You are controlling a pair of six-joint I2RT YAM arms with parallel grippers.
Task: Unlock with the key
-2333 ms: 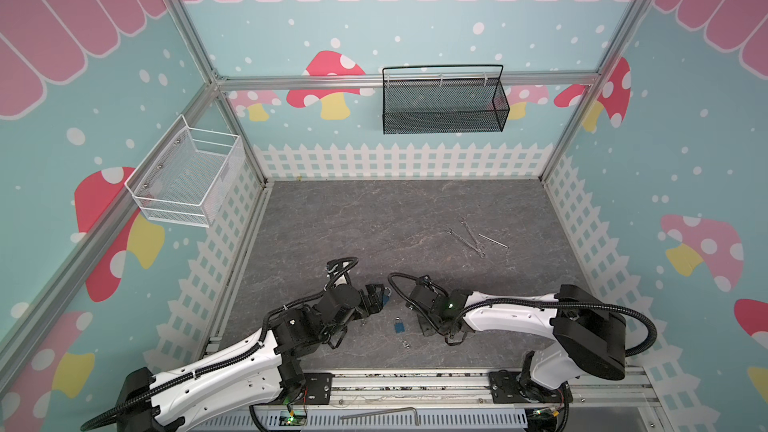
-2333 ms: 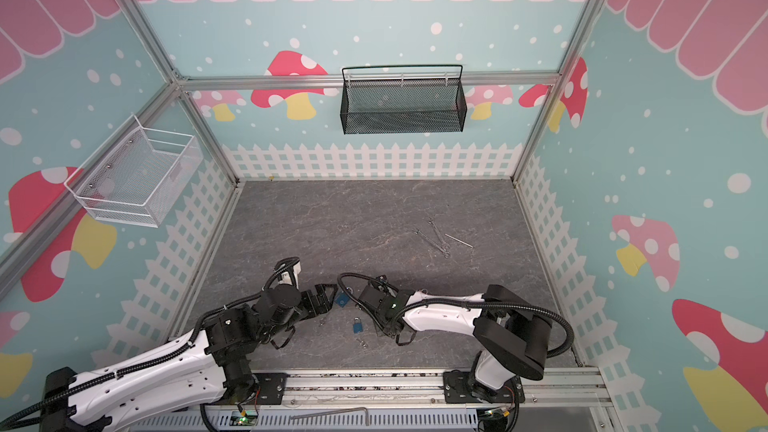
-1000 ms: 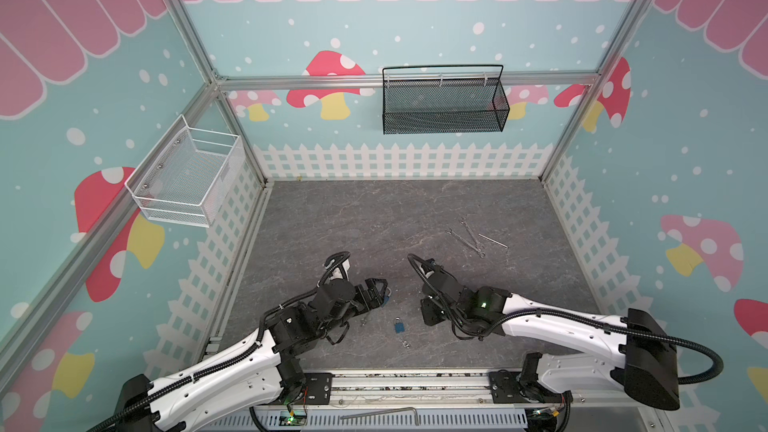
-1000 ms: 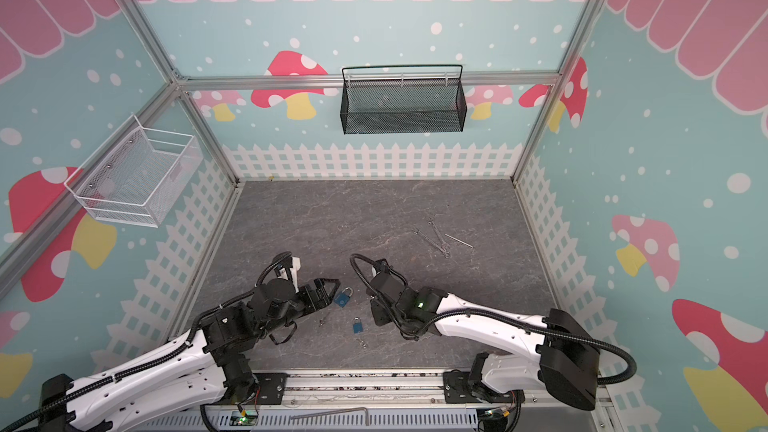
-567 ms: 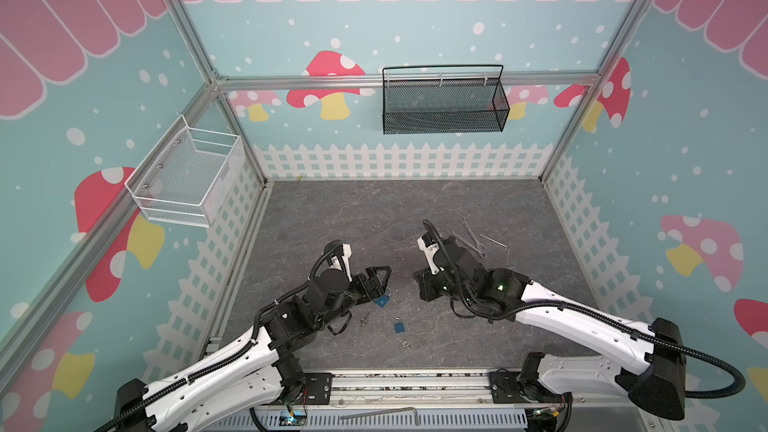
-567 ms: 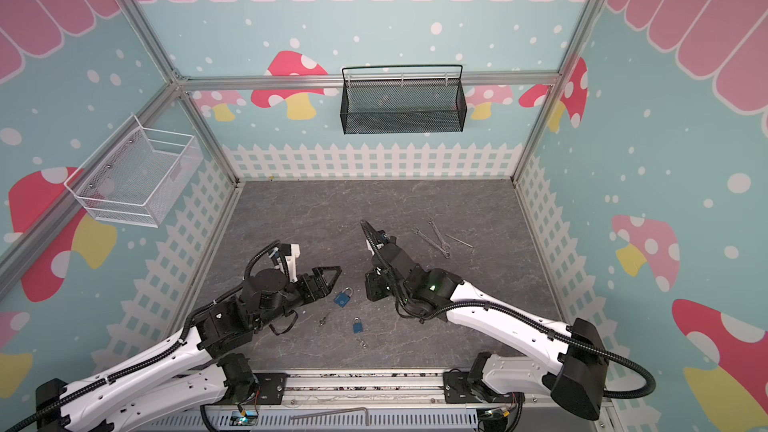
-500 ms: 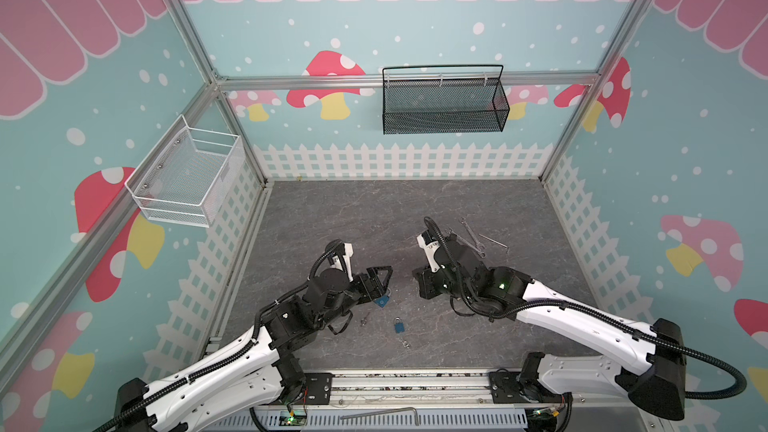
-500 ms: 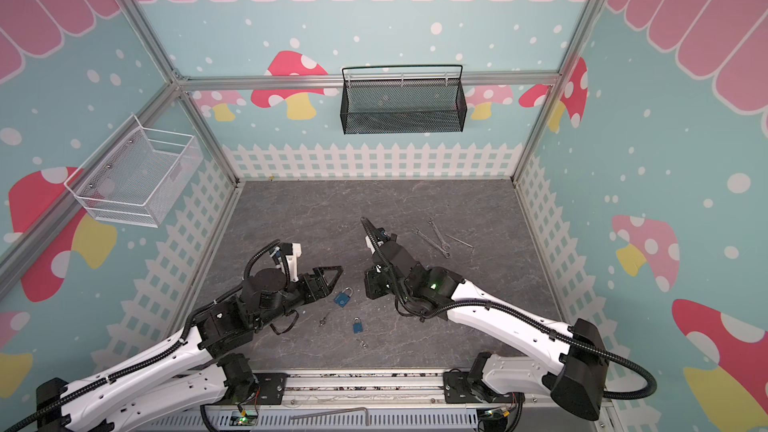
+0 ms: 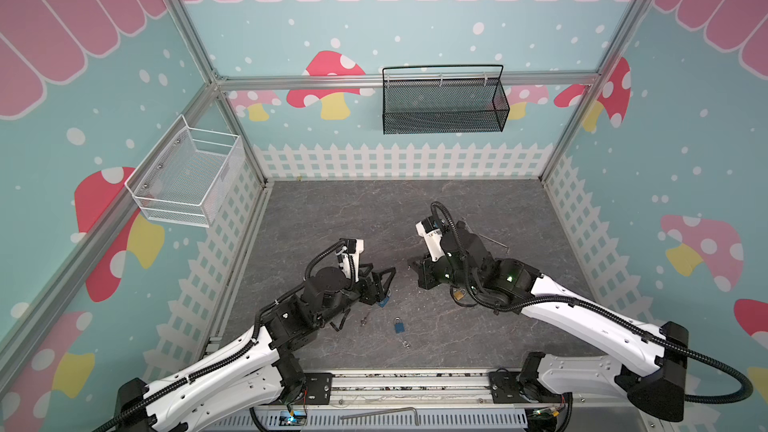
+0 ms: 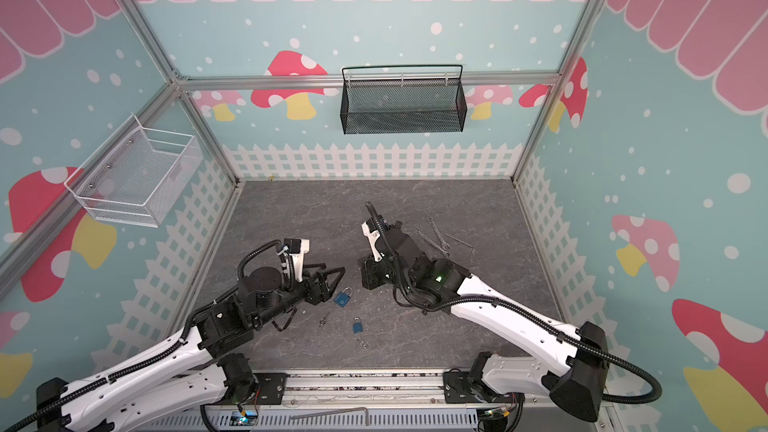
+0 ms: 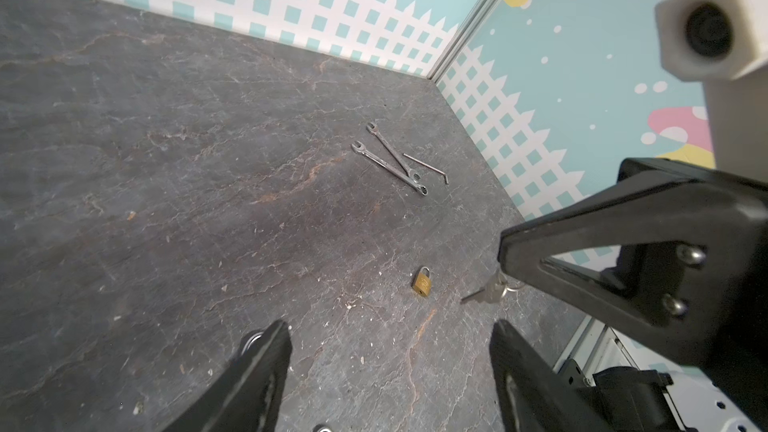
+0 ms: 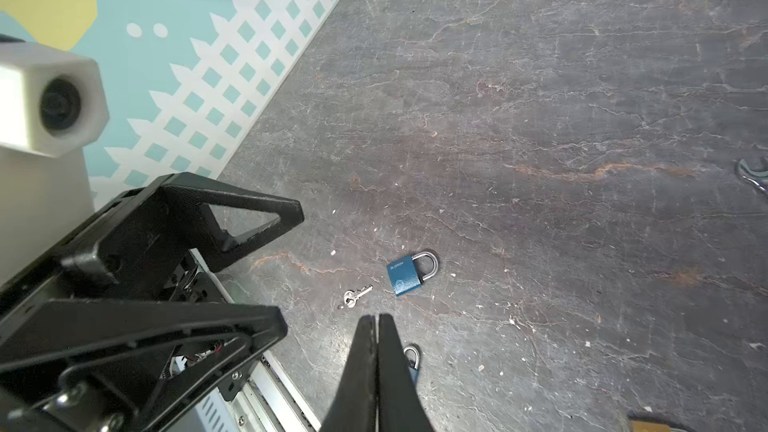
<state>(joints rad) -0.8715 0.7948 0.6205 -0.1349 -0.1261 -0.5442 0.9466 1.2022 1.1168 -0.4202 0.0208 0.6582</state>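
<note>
In both top views the left pincer [image 10: 330, 270] stands apart, near the larger blue padlock [image 10: 343, 297] on the surface [image 10: 291, 209]. Left wrist view: the right pincer [image 11: 503, 268] is clamped on a key [image 11: 486, 289] (small, silver). Right wrist view: its fingers meet.

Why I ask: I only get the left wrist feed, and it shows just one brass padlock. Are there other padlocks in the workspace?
Observer: Yes. A larger blue padlock lies close to the left gripper, mostly hidden behind the left finger in your frame.
Operator: Is there any key lying free near it?
Observer: A loose key lies beside that padlock, not touching it.
</note>
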